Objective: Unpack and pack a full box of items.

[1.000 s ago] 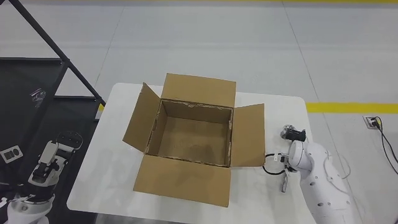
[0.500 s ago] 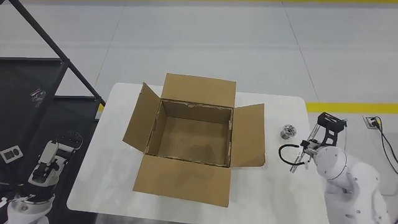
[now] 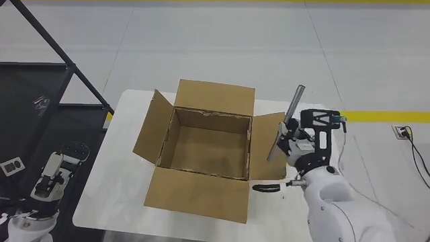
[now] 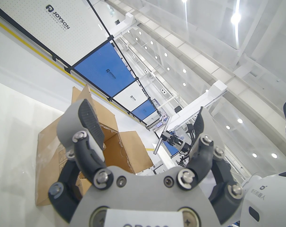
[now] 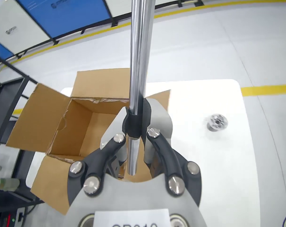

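While I watch remotely, my right gripper (image 5: 135, 119) is clamped on one long polished steel rod (image 5: 141, 48), held tilted above the right flap of the single open brown cardboard box (image 5: 95, 83). My left gripper (image 4: 143, 116) is spread wide, off to the box's left. One small round metal hub (image 5: 217, 122) lies on the white table (image 5: 216, 166), right of the box and apart from it.
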`<state>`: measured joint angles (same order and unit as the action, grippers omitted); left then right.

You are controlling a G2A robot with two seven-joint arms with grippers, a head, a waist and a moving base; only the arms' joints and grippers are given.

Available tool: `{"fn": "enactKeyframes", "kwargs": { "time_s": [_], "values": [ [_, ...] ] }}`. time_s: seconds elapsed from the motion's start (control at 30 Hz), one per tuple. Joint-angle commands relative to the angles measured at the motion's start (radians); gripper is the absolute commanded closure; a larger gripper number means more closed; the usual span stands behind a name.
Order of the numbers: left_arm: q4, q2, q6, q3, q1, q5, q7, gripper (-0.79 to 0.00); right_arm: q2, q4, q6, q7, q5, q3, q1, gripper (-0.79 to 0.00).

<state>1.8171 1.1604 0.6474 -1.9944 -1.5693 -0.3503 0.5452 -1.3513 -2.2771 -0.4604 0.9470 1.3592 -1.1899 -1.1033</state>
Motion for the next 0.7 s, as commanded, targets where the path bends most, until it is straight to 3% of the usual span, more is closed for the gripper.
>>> {"fn": "enactKeyframes", "kwargs": {
  "time_s": [0.0,0.17,0.33,0.5,0.67],
  "values": [
    [0.000,0.000,0.000,0.000,0.000,0.000,0.000,-0.785,-0.012,0.059,0.007,0.026,0.031,0.101,0.086,0.000],
    [0.000,0.000,0.000,0.000,0.000,0.000,0.000,-0.785,-0.066,0.298,-0.028,0.083,0.105,0.336,0.322,0.000],
    [0.000,0.000,0.000,0.000,0.000,0.000,0.000,-0.785,-0.155,0.606,-0.078,0.117,0.089,0.538,0.540,0.000],
    [0.000,0.000,0.000,0.000,0.000,0.000,0.000,-0.785,-0.254,0.916,0.016,0.158,0.009,0.679,0.707,0.000],
    [0.000,0.000,0.000,0.000,0.000,0.000,0.000,-0.785,-0.345,1.150,0.072,0.138,-0.009,0.780,0.779,0.000]
  ]
}}
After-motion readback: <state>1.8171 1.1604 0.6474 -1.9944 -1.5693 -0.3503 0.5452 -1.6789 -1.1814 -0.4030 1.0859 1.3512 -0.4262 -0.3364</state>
